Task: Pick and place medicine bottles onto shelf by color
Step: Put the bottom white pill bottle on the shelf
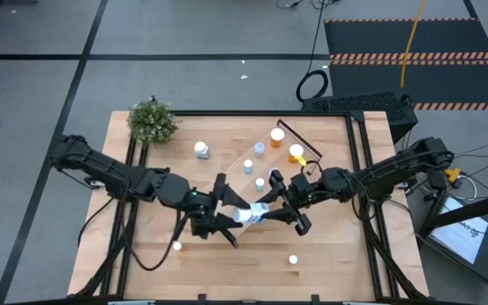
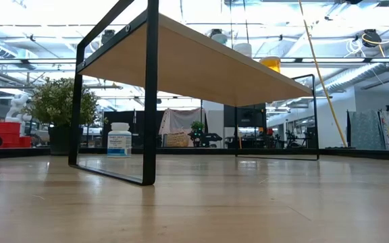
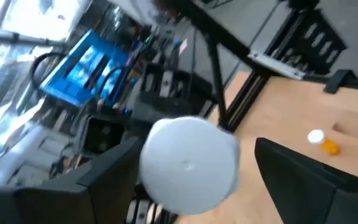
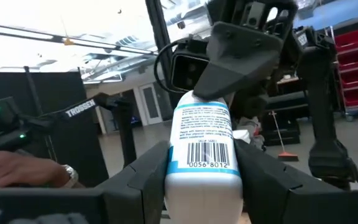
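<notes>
Where the arms meet, white bottle [image 1: 251, 214]: it is held off the table in front of the shelf, lying sideways between the two grippers. The right wrist view shows its printed label and barcode [image 4: 202, 149], but its cap end is covered by the other arm.
Right gripper [image 1: 265, 212]: it is clamped on the body of the white bottle, with a finger pressed against each side.
Left gripper [image 1: 231, 217]: it is at the cap end. In its own view the fingers [image 3: 303, 180] stand apart on either side of the white cap [image 3: 190, 163], and a gap shows on one side, so it is not clamped.
Shelf [image 1: 267, 163]: it stands at an angle in the far middle of the table. The low view shows mostly its underside [image 2: 201, 64] and black brackets.
Bottles on the shelf: two orange [image 1: 277, 134] and several pale blue [image 1: 259, 150] are seen from above. From table height only their tops peek over the board, so they are hard to count.
Loose bottles: one white bottle [image 1: 201, 150] stands beside the shelf near the plant [image 1: 152, 121]. Two small ones [image 1: 293, 260] sit at the near side, white when seen from above. The left wrist view shows an orange one [image 3: 322, 140] standing upright.
Beyond the table: a person's hand [image 4: 23, 167] shows in the right wrist view, cut off by the gripper.
</notes>
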`<action>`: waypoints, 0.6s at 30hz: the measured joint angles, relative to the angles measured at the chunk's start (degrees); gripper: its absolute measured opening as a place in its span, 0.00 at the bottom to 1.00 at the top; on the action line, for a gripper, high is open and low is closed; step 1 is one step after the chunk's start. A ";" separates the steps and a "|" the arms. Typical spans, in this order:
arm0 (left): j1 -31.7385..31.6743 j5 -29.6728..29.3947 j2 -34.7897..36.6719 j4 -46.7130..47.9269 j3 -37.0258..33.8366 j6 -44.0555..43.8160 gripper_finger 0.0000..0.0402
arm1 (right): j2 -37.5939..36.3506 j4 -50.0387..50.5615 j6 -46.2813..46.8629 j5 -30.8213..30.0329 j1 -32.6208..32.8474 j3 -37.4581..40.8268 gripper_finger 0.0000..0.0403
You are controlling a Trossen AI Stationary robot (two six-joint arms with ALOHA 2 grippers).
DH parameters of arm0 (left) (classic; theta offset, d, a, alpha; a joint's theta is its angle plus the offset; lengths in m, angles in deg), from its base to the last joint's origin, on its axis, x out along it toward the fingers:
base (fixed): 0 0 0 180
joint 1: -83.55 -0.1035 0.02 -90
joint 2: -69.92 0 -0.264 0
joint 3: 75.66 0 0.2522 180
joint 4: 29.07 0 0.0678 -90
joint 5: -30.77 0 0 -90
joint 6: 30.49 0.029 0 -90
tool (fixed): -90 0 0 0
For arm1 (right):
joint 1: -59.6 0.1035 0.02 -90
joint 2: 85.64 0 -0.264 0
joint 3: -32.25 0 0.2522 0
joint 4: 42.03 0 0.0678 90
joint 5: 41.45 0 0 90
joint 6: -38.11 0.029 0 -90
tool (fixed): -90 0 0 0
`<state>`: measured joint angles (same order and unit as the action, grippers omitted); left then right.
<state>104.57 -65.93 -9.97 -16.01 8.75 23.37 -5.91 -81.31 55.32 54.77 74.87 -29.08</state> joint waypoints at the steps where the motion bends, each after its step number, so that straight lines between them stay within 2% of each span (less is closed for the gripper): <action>1: -0.37 1.51 -0.20 -0.35 0.00 0.46 0.77 | 0.00 0.12 -0.09 0.08 0.00 0.00 0.40; 6: -2.49 8.33 -0.68 -1.84 0.00 0.27 0.71 | 0.00 0.64 0.00 2.90 -0.33 0.00 0.40; 18: -3.30 11.43 -2.15 -1.62 0.00 2.91 0.66 | 0.02 2.11 0.00 3.22 -0.68 0.02 0.40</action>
<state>101.27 -54.50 -12.12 -17.63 8.75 26.28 -5.89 -79.20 55.33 57.99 74.19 -29.06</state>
